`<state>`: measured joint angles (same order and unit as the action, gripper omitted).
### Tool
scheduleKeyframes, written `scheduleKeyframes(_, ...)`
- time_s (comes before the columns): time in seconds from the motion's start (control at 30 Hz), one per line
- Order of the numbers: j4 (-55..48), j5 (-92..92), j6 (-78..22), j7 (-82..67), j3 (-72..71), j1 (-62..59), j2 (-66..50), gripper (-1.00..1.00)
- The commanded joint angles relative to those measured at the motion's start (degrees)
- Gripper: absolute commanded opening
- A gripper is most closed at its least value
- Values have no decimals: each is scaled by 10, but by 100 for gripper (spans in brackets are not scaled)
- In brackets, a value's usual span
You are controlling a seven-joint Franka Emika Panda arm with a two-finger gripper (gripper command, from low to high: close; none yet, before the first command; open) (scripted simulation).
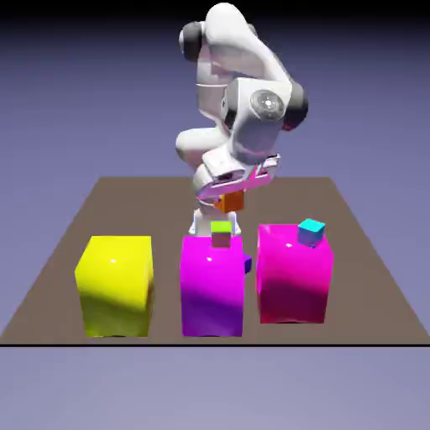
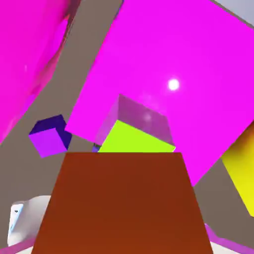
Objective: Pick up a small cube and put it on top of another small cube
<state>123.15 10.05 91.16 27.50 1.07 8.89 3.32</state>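
The jaws [image 1: 231, 191] gripped the orange cube [image 1: 231, 201] above and just behind the lime cube [image 1: 221, 233], which sat on the purple block [image 1: 212, 285].

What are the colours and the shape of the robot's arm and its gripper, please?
The arm is glossy white, with rounded segments, dark grey-black joint caps and a round pale disc near the wrist. The gripper has a wide white body, tinted pink in places.
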Motion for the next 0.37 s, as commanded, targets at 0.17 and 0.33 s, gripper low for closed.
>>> scheduleKeyframes(0.17, 22, 3, 21, 1, 1, -2, 2, 100)
scheduleKeyframes(0.33, -62, -3, -58, -4, -4, 3, -4, 100)
